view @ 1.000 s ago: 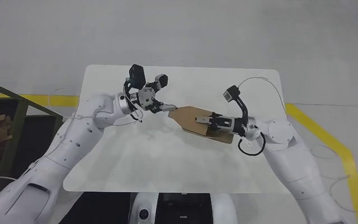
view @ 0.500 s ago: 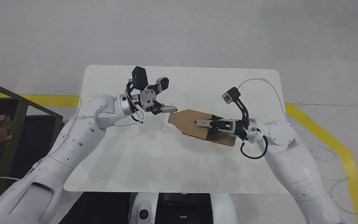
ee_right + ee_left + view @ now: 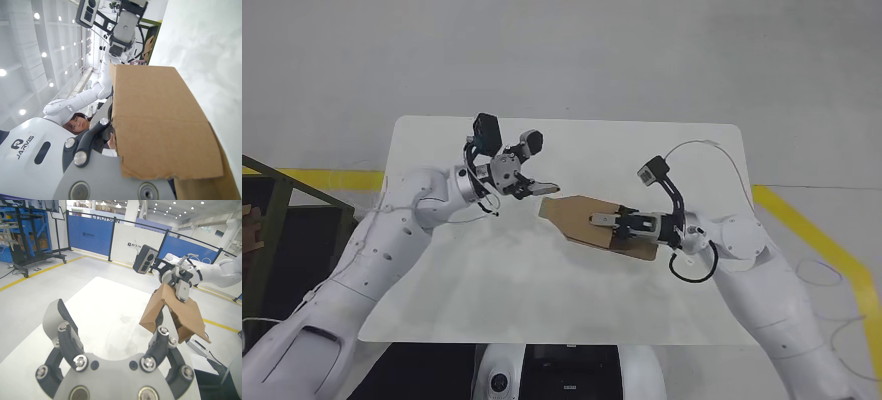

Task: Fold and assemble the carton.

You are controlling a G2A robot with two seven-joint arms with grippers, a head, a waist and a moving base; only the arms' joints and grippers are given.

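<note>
Currently: partly opened brown cardboard carton (image 3: 577,212) hangs above the white table's (image 3: 442,290) middle, clamped in right gripper (image 3: 600,216). Left gripper (image 3: 538,164) splayed wide, just beside carton's free end. Risk: 1 clamp point only; a sideways push could pivot or slip the carton.

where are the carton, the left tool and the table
carton (image 3: 567,212), top view, bare brown panel
left tool (image 3: 110,307), left wrist view, midway between its open fingertips
table (image 3: 542,290), top view, bare white surface
</note>
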